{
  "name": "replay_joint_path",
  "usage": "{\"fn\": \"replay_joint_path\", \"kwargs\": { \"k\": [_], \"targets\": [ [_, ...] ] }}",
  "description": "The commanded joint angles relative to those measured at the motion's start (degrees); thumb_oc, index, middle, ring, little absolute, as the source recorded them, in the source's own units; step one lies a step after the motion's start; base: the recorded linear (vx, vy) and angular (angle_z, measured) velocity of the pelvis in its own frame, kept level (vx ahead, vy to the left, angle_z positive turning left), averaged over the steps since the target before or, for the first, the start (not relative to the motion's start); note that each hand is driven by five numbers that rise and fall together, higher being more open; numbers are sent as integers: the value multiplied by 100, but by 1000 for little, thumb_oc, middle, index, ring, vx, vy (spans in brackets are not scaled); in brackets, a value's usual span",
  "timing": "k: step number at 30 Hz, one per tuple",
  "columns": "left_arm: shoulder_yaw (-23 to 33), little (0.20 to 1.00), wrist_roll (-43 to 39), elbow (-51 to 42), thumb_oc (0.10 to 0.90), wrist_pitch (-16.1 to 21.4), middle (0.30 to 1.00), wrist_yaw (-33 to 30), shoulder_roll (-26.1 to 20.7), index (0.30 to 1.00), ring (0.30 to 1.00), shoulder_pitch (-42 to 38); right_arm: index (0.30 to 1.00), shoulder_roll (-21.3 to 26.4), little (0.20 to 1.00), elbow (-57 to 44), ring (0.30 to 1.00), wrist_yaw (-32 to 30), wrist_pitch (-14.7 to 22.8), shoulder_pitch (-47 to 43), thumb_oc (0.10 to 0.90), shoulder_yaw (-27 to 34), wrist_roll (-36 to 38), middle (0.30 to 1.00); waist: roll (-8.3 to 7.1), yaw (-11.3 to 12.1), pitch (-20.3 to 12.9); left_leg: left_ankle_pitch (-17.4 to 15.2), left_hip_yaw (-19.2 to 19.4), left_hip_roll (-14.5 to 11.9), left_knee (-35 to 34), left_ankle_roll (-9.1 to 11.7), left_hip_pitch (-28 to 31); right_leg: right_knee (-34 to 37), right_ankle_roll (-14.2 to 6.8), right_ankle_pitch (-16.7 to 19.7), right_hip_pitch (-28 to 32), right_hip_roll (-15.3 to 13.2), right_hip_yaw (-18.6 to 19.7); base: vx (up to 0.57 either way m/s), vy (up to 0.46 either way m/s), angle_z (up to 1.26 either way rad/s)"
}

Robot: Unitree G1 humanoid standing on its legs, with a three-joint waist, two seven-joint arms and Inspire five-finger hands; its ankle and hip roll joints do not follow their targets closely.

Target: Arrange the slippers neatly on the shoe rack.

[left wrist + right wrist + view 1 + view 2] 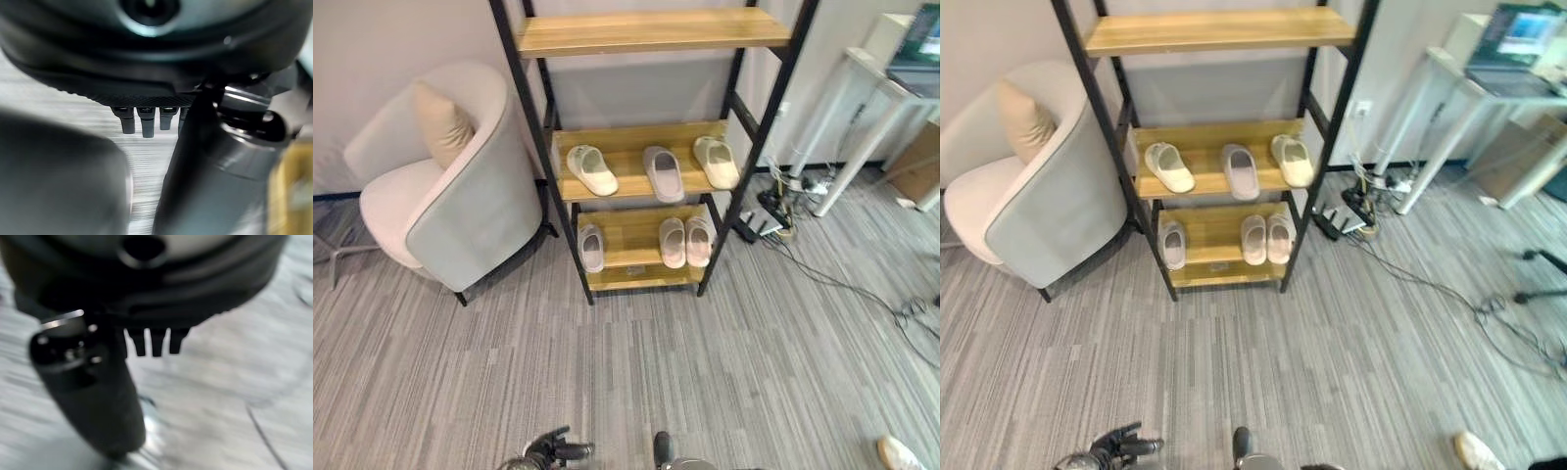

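The black-framed shoe rack [536,116] with wooden shelves stands against the wall ahead. On its middle shelf lie a cream slipper [592,169] at the left, a grey slipper [664,173] in the middle and another cream slipper [716,162] at the right, spaced apart. The bottom shelf holds a grey slipper [591,247] at the left and a pink pair [685,242] side by side at the right. My left hand [553,452] and right hand [663,448] hang low over the carpet, far from the rack. Both are open, with straight fingers [142,122] [156,341] holding nothing.
A pale armchair [460,196] with a cushion stands close to the rack's left side. Right of the rack are floor cables and a power strip [773,211], then a white table [881,93]. A light shoe [899,453] lies at the lower right. Grey carpet stretches before the rack.
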State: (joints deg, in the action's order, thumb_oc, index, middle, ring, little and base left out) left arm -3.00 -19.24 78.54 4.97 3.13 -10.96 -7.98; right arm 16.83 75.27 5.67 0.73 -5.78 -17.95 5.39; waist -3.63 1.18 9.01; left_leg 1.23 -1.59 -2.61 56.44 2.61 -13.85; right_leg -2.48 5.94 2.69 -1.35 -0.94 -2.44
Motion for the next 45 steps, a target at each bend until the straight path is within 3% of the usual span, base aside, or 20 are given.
{"fn": "replay_joint_path", "kwargs": {
  "k": [1, 2, 3, 4, 5, 8, 9, 10, 11, 12, 15, 17, 19, 21, 25, 29, 32, 39, 45],
  "targets": [
    [-83, 900, -236, 369, 800, -164, 900, -68, 60, 900, 900, 688, 900, 216, 900, -314, 900, -88, 209, 24, 800, 76, 153, 900, 104, 193, 14, -157, 517, -32, -2360, -101, 104, 116, -621, -649, 515, -59, 195, 404, -25, 8],
    [-84, 900, -237, 370, 800, -163, 900, -67, 61, 900, 900, 692, 900, 217, 900, -315, 900, -88, 209, 28, 800, 74, 153, 900, 100, 196, 40, -170, 523, -25, -2373, -104, 152, 125, -625, -659, 560, -68, 196, 424, 82, 15],
    [30, 900, -350, 455, 800, -188, 900, -91, 17, 900, 900, 718, 900, 213, 900, -352, 900, -123, 238, -46, 800, 98, 190, 900, 177, 328, -21, -51, 417, -71, -3821, -58, 88, 177, -678, -887, 807, 42, 162, 424, 108, 7],
    [50, 900, -356, 462, 800, -176, 900, -114, -11, 900, 900, 719, 900, 214, 900, -389, 900, -158, 254, -71, 800, 90, 186, 900, 220, 386, -24, 202, 326, -109, -4392, 22, 108, 201, -695, -1002, 980, 84, 147, 541, 137, 10],
    [59, 900, -346, 477, 800, -172, 900, -132, -20, 900, 900, 695, 900, 198, 900, -425, 900, -173, 264, -91, 800, 77, 178, 900, 234, 425, -49, 423, 267, -167, -4760, 79, 73, 225, -702, -1097, 1125, 112, 138, 270, 65, 19],
    [193, 900, -364, 533, 800, -173, 900, -158, -80, 900, 900, 703, 900, 144, 900, -513, 900, -214, 310, -127, 800, 118, 258, 900, 181, 521, -139, 586, 299, -228, -5311, 123, 37, 256, -751, -1273, 1445, 101, 176, 393, 145, -4],
    [243, 900, -341, 554, 800, -178, 900, -157, -101, 900, 900, 751, 900, 98, 900, -548, 900, -215, 330, -87, 800, 174, 312, 900, 166, 509, -222, 652, 344, -219, -5372, 104, 126, 253, -789, -1299, 1472, 61, 144, 391, 168, -19],
    [204, 900, -141, 649, 800, -214, 900, -153, -271, 900, 900, 799, 900, 370, 900, -290, 900, -86, -10, -583, 800, 299, 374, 900, 48, 575, -393, 653, 341, -168, -5315, 101, 157, 276, -844, -1306, 1552, -19, 99, 267, 103, -13],
    [205, 900, -140, 649, 800, -214, 900, -153, -271, 900, 900, 798, 900, 369, 900, -289, 900, -86, -10, -583, 800, 299, 374, 900, 47, 574, -391, 653, 341, -167, -5314, 101, 158, 276, -845, -1306, 1554, -19, 98, 275, 162, -10],
    [428, 900, -201, 554, 800, -147, 900, -93, -296, 900, 900, 823, 900, 269, 900, -708, 900, -37, 328, 419, 800, 456, 521, 900, -64, 453, -439, 495, 400, -71, -5176, 23, 194, 182, -966, -1266, 1463, -175, 173, 171, 208, 2],
    [486, 900, -280, 518, 800, -112, 900, -87, -280, 900, 900, 837, 900, 124, 900, -638, 900, 38, 451, 738, 800, 576, 591, 900, -121, 322, -458, 292, 498, 46, -5054, -88, 237, -130, -1125, -1191, 1337, -351, 250, 147, 237, 16],
    [445, 900, -383, 375, 800, -109, 900, -103, -258, 900, 900, 666, 900, 34, 900, -576, 900, 83, 389, 734, 800, 591, 508, 900, -131, 195, -386, -31, 630, 231, -4947, -297, 385, -1135, -1460, -564, 839, -669, 330, 133, 297, -19],
    [378, 900, -421, 258, 800, -87, 900, -149, -285, 900, 900, 586, 900, 1, 900, -729, 900, 51, 394, 678, 800, 566, 506, 900, -60, 103, -265, -123, 598, 275, -4961, -381, 526, -1809, -1533, -146, 412, -698, 397, 88, 192, -3],
    [308, 900, -395, 202, 800, -50, 900, -208, -319, 900, 900, 549, 900, -19, 900, -1039, 900, -16, 458, 678, 800, 556, 501, 900, 28, 10, -187, -272, 567, 299, -5020, -447, 795, -2160, -1493, 14, 80, -763, 338, 158, 163, -1],
    [300, 900, -372, 94, 800, 4, 900, -265, -369, 900, 900, 532, 900, 61, 900, -1953, 900, -126, 569, 778, 800, 485, 456, 900, 98, -168, -94, -457, 538, 306, -5115, -447, 1101, -1591, -1398, -190, -222, -836, 60, 152, 50, -1],
    [282, 900, -253, 127, 800, 43, 900, -287, -349, 900, 900, 562, 900, 168, 900, -2924, 900, -122, 662, 990, 800, 349, 299, 900, 21, -352, -51, -577, 462, 431, -5121, -439, 1300, -715, -1406, -417, -264, -621, 312, 114, -12, 16],
    [356, 900, -219, 190, 800, 32, 900, -279, -306, 900, 900, 591, 900, 267, 900, -3499, 900, -73, 733, 1129, 800, 214, 179, 900, -34, -321, -94, -611, 466, 459, -5125, -427, 1357, -477, -1405, -424, -79, -544, 464, 41, -47, 17],
    [393, 900, 159, 319, 800, -4, 900, -337, -134, 900, 900, 782, 900, 553, 900, -4969, 900, 229, 855, 1264, 800, -252, -121, 900, 28, -216, -337, -450, 479, 342, -5650, -349, 1627, 39, -1303, -501, 346, -451, 373, 31, -80, -8],
    [-249, 900, 1245, 466, 800, -109, 900, -440, -36, 900, 900, 671, 900, 925, 900, -6128, 900, 845, 795, 738, 800, -1016, -22, 900, 85, -176, -465, -178, 446, 297, -6144, -239, 1705, 290, -1250, -581, 491, -387, 242, -9, -48, 1]
  ]
}}
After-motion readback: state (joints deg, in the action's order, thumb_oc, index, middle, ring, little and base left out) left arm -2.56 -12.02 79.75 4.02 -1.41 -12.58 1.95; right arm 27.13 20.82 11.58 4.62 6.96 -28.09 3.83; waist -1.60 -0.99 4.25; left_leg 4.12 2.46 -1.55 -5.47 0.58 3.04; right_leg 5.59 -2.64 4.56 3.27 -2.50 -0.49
